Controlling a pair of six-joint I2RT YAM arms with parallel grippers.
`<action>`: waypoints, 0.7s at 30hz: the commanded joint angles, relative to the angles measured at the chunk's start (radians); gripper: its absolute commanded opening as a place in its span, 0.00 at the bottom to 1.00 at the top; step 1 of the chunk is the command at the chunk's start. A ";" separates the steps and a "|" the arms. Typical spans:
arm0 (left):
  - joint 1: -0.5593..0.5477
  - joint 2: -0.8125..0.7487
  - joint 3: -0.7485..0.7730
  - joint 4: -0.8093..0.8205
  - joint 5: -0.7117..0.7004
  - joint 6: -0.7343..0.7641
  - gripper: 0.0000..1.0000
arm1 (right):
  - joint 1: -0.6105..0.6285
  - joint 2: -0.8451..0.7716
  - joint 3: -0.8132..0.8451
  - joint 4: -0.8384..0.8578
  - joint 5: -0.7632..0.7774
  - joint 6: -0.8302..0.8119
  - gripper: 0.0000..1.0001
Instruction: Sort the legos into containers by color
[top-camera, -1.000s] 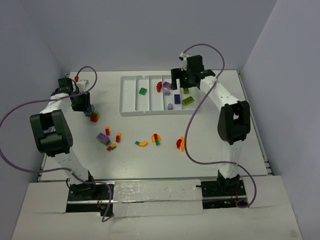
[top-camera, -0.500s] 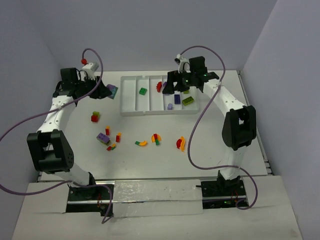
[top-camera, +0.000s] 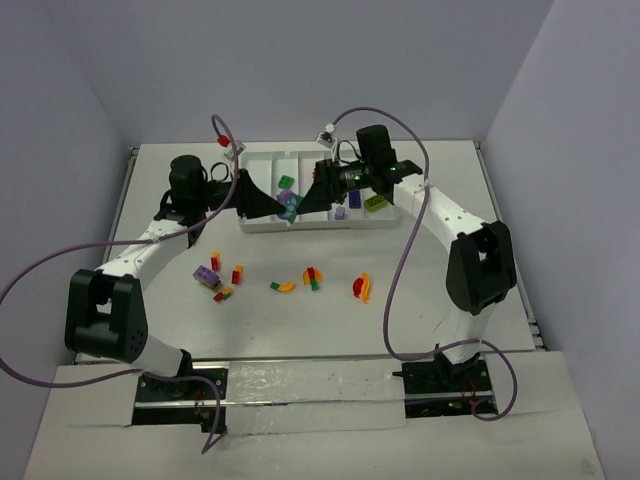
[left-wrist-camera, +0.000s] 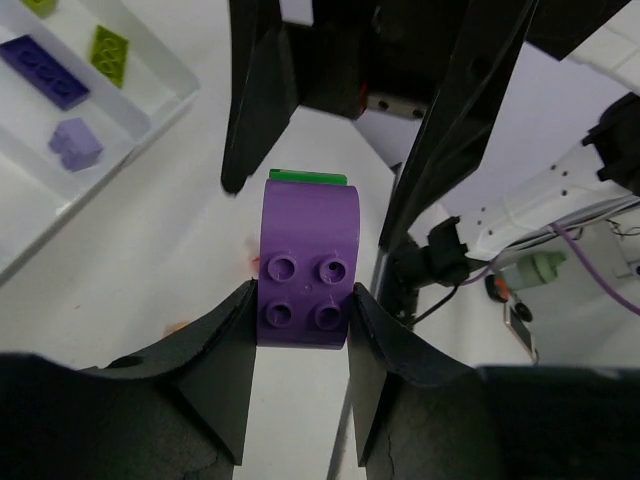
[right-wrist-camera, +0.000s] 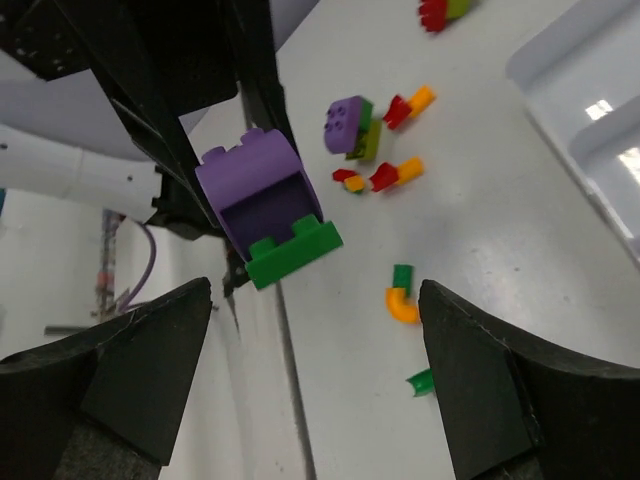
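Both arms have swung inward, meeting above the tray (top-camera: 257, 172). The left gripper (left-wrist-camera: 300, 305) is clamped on a purple brick (left-wrist-camera: 305, 255) with a green plate (left-wrist-camera: 308, 177) attached; the right gripper (right-wrist-camera: 312, 292) faces it, jaws apart.

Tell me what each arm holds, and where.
Left fingers pinch the purple brick by its two sides; right fingers hold nothing.

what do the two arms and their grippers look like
The left arm and right arm have white links, bulky black joints and a looping purple cable each; the left's ends in a red cap. The left gripper and right gripper have broad black fingers.
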 joint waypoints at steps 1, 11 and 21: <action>-0.021 -0.033 -0.030 0.247 0.058 -0.168 0.00 | 0.021 -0.036 0.005 0.002 -0.082 -0.027 0.84; -0.028 -0.013 -0.028 0.246 0.057 -0.169 0.00 | 0.023 -0.058 -0.030 0.042 -0.123 -0.028 0.40; -0.003 -0.025 -0.018 0.148 0.044 -0.087 0.00 | 0.005 -0.063 -0.041 -0.024 -0.118 -0.087 0.00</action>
